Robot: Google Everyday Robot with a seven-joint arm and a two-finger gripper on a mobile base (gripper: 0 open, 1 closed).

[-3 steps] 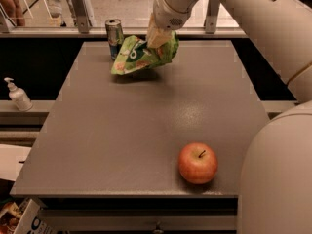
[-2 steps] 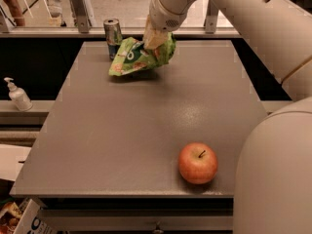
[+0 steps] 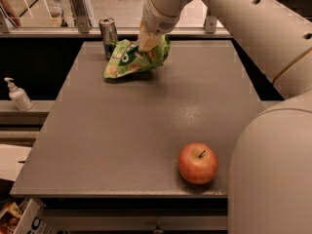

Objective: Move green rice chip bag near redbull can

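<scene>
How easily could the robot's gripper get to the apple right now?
Probably not straight away: the gripper holds the green rice chip bag by the redbull can, far across the table. The apple sits uncovered, nothing blocking it.

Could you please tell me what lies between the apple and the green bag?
Camera view: only bare grey tabletop between the round red apple and crinkled bright-green rice chip bag; the end effector is at the bag's top.

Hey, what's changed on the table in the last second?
The gripper, still holding the green rice chip bag, carried it slightly left, so the bag now lies right beside the redbull can. The apple and the pump bottle stayed where they were.
</scene>
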